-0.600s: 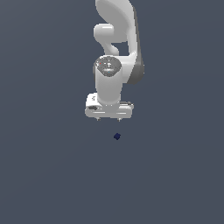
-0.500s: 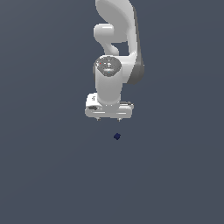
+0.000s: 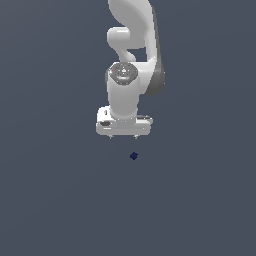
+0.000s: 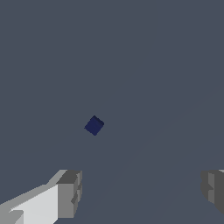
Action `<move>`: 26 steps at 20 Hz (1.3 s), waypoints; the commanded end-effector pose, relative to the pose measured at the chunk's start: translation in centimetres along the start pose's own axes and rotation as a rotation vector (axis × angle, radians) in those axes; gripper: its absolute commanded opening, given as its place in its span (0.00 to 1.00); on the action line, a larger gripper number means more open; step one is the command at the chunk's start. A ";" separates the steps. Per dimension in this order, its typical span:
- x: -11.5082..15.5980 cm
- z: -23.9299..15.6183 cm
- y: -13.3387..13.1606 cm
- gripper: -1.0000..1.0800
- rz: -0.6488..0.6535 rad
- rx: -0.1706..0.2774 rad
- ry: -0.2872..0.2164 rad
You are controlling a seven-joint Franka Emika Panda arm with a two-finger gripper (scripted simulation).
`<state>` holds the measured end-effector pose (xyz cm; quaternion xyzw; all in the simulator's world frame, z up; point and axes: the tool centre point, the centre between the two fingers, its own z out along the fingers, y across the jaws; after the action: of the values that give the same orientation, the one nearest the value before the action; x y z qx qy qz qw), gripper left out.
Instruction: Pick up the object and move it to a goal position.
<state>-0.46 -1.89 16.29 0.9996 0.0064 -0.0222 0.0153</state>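
The object, a tiny dark navy-blue cube (image 3: 133,156), lies on the plain grey floor, apart from the arm. In the wrist view the cube (image 4: 94,125) shows turned like a diamond, well beyond the fingertips. The white gripper (image 3: 123,136) hangs above the floor, a little to the exterior view's left of the cube and higher in that picture. It is open: in the wrist view the gripper (image 4: 142,192) has its two grey fingertips (image 4: 70,192) set wide apart with nothing between them.
Only the uniform grey surface (image 3: 200,200) and the white arm (image 3: 131,60) rising behind the gripper are in view.
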 end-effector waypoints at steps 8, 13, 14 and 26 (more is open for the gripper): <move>0.1 0.4 -0.2 0.96 0.025 0.002 0.002; 0.4 1.3 -0.8 0.96 0.087 0.007 0.006; 0.5 1.5 -0.9 0.96 0.103 0.009 0.007; 1.4 5.7 -3.2 0.96 0.385 0.029 0.021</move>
<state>0.57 0.87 11.00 0.9862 -0.1652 -0.0099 0.0056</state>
